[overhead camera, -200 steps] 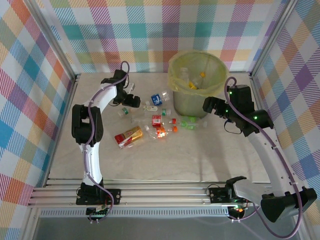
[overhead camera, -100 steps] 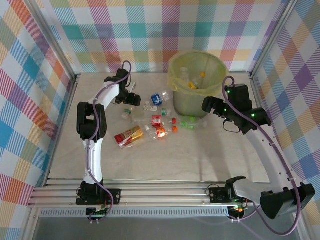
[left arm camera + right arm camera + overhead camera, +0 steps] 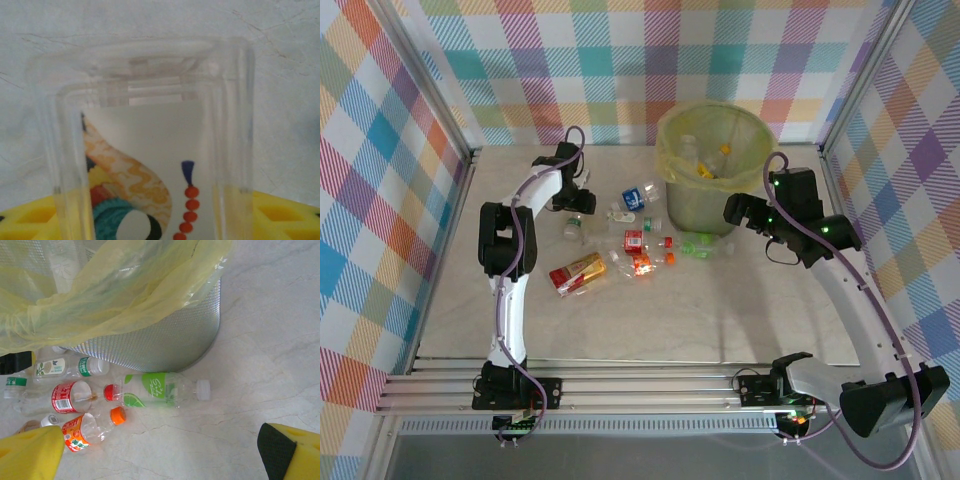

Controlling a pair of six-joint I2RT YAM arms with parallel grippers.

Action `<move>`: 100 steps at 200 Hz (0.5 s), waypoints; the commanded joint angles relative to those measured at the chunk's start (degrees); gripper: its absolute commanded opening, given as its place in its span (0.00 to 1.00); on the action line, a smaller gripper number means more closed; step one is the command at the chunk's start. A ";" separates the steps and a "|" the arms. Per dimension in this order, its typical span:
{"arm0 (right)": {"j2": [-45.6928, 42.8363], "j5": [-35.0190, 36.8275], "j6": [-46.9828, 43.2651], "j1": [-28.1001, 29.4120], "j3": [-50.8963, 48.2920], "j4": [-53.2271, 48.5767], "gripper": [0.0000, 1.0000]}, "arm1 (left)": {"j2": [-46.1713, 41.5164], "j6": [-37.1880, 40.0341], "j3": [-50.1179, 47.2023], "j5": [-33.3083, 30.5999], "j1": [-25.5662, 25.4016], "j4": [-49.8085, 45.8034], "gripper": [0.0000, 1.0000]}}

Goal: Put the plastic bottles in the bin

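Note:
A clear square bottle [image 3: 150, 150] with a colourful label sits between my left gripper's [image 3: 160, 222] yellow fingers [image 3: 285, 215], which press its sides just above the table. From above, that gripper [image 3: 580, 198] is left of the bottle pile. The bin [image 3: 710, 170], yellow bag over its rim, holds a few bottles [image 3: 705, 160]. My right gripper [image 3: 738, 212] hangs open beside the bin's right side. Its wrist view shows the bin's mesh wall [image 3: 165, 335] and, below it, a green-labelled bottle [image 3: 160, 390], a red-labelled one [image 3: 70, 396] and an orange-capped one [image 3: 85, 427], with the gripper [image 3: 160, 455] above bare table.
Several more bottles lie left of the bin: a blue-labelled one [image 3: 635, 195], a red-labelled one [image 3: 633, 240], a larger orange-and-red one [image 3: 578, 272] and a clear one [image 3: 572, 228]. Checked walls and a metal frame enclose the table [image 3: 650, 320].
The left arm's elbow has swung right and its gripper has lowered toward the table. The right arm has barely moved.

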 commanded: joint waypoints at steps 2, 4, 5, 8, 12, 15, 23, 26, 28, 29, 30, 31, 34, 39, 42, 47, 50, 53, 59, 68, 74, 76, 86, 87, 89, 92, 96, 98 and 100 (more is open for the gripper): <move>0.16 -1.63 0.55 -0.23 -0.05 1.80 1.00 | -2.71 0.24 1.04 -2.37 -0.33 -1.27 0.58; 0.15 -1.77 0.63 -0.24 -0.08 1.87 1.00 | -2.98 0.25 1.01 -2.37 -0.26 -1.17 0.58; 0.13 -1.84 0.64 -0.22 -0.09 1.94 0.99 | -3.15 0.25 0.91 -2.34 -0.30 -1.15 0.58; 0.13 -2.03 0.65 -0.20 -0.13 2.12 1.00 | -3.48 0.31 0.82 -2.26 -0.33 -1.09 0.58; 0.11 -2.43 0.75 -0.23 -0.17 2.37 1.00 | -4.19 0.33 0.57 -2.16 -0.33 -0.90 0.57; 0.05 -2.77 0.87 -0.22 -0.18 2.49 1.00 | -4.69 0.40 0.34 -2.08 -0.30 -0.76 0.57; -0.02 -3.58 1.00 -0.19 -0.27 3.16 1.00 | -6.20 0.50 -0.21 -1.88 -0.35 -0.25 0.55; -0.06 -3.90 1.05 -0.21 -0.27 3.42 1.00 | -6.76 0.51 -0.49 -1.80 -0.33 -0.07 0.55; -0.13 -4.16 1.08 -0.20 -0.27 3.55 1.00 | -7.22 0.51 -0.65 -1.83 -0.33 0.05 0.55; -0.14 -4.27 1.09 -0.24 -0.27 3.66 1.00 | -7.42 0.51 -0.75 -1.85 -0.33 0.07 0.55; -0.14 -4.45 1.05 -0.21 -0.27 3.71 1.00 | -7.65 0.51 -0.84 -1.82 -0.33 0.08 0.55; -0.19 -4.54 1.07 -0.20 -0.27 3.87 1.00 | -7.90 0.51 -0.93 -1.80 -0.33 0.22 0.55; -0.34 -4.93 1.03 -0.19 -0.27 4.19 1.00 | -8.59 0.51 -1.29 -1.79 -0.33 0.51 0.55; -0.60 -5.81 1.09 -0.19 -0.39 4.86 1.00 | -9.78 0.59 -1.88 -1.81 -0.33 0.91 0.55; -0.77 -6.35 1.07 -0.23 -0.51 5.39 1.00 | -10.40 0.60 -2.26 -1.79 -0.33 1.23 0.55; -1.15 -7.21 1.11 -0.25 -0.76 6.37 1.00 | -11.91 0.60 -3.05 -1.79 -0.33 1.83 0.55; -1.43 -7.67 1.03 -0.25 -0.91 6.97 1.00 | -12.72 0.64 -3.50 -1.78 -0.41 2.21 0.55; -1.66 -8.39 1.16 -0.29 -1.11 7.54 1.00 | -13.32 0.64 -3.86 -1.64 -0.42 2.56 0.55; -2.19 -9.35 1.37 -0.27 -1.38 8.70 1.00 | -15.29 0.63 -5.07 -1.49 -0.51 3.44 0.55; -3.02 -10.09 2.06 -0.28 -1.82 10.07 1.00 | -18.15 0.57 -6.87 -1.20 -0.55 4.99 0.55; -3.49 -10.37 2.34 -0.28 -2.01 10.96 1.00 | -20.03 0.43 -8.12 -0.89 -0.66 6.08 0.55; -3.62 -10.46 2.44 -0.28 -2.09 11.17 1.00 | -20.65 0.42 -8.60 -0.77 -0.68 6.47 0.55; -4.33 -11.22 2.78 -0.28 -2.20 12.10 1.00 | -23.91 0.25 -10.97 -0.05 -1.00 8.64 0.55; -4.39 -11.31 2.77 -0.28 -2.20 12.20 1.00 | -24.24 0.25 -11.18 0.01 -1.06 8.90 0.55; -4.40 -11.51 2.85 -0.28 -2.16 12.31 1.00 | -24.67 0.20 -11.72 0.16 -1.15 9.30 0.54; -4.56 -11.80 3.00 -0.28 -2.12 12.40 1.00 | -25.89 0.16 -12.38 0.33 -1.25 9.84 0.55; -4.69 -12.09 3.05 -0.28 -2.04 12.66 1.00 | -27.17 0.16 -13.32 0.52 -1.55 10.78 0.55; -4.71 -12.28 3.07 -0.28 -1.96 12.71 1.00 | -27.86 0.09 -13.75 0.59 -1.69 11.07 0.55; -4.76 -12.65 3.10 -0.28 -1.90 12.86 1.00 | -28.36 0.14 -14.22 0.65 -1.81 11.58 0.55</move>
